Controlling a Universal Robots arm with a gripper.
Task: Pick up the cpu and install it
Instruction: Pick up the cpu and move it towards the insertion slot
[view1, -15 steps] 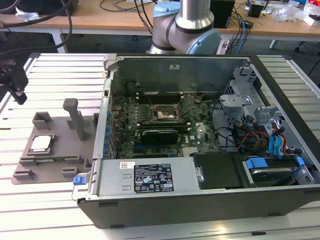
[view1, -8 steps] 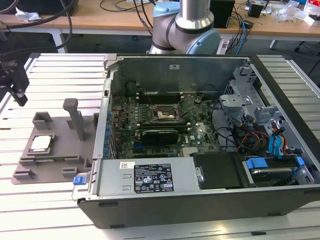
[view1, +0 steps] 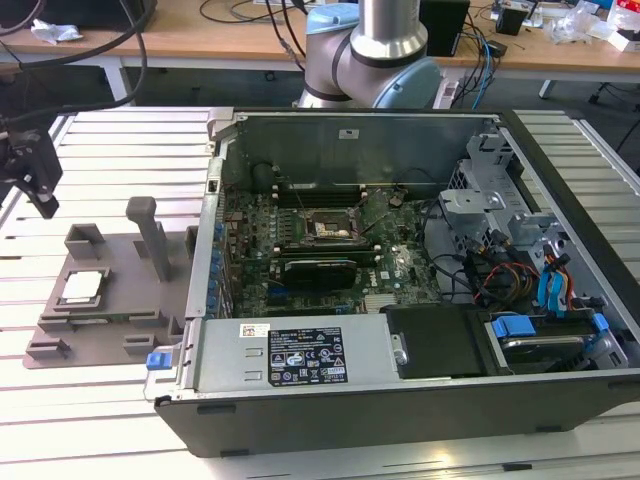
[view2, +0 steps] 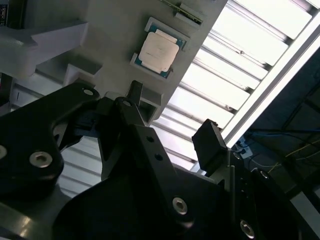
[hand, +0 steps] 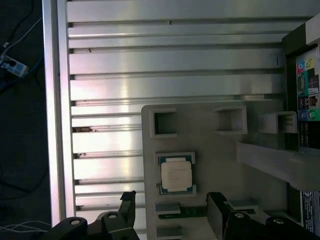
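The cpu (view1: 82, 287), a small square chip with a silver top, lies flat in a recess of the grey plastic tray (view1: 120, 310) at the exterior view's left. It also shows in the second wrist view as the cpu (view2: 159, 49) and in the first wrist view as the cpu (hand: 176, 175). My gripper (view1: 35, 185) hangs above the table's left edge, higher than the tray and apart from the chip. In both wrist views the gripper (hand: 172, 202) (view2: 172, 120) is open, its black fingers (hand: 127, 200) spread with nothing between them.
An open computer case (view1: 400, 400) lies right of the tray, with the motherboard and its black socket (view1: 325, 228) inside. A tall grey post (view1: 150, 235) rises from the tray. Drive cages and cables (view1: 520, 280) fill the case's right side. The slatted aluminium table (view1: 120, 140) carries everything.
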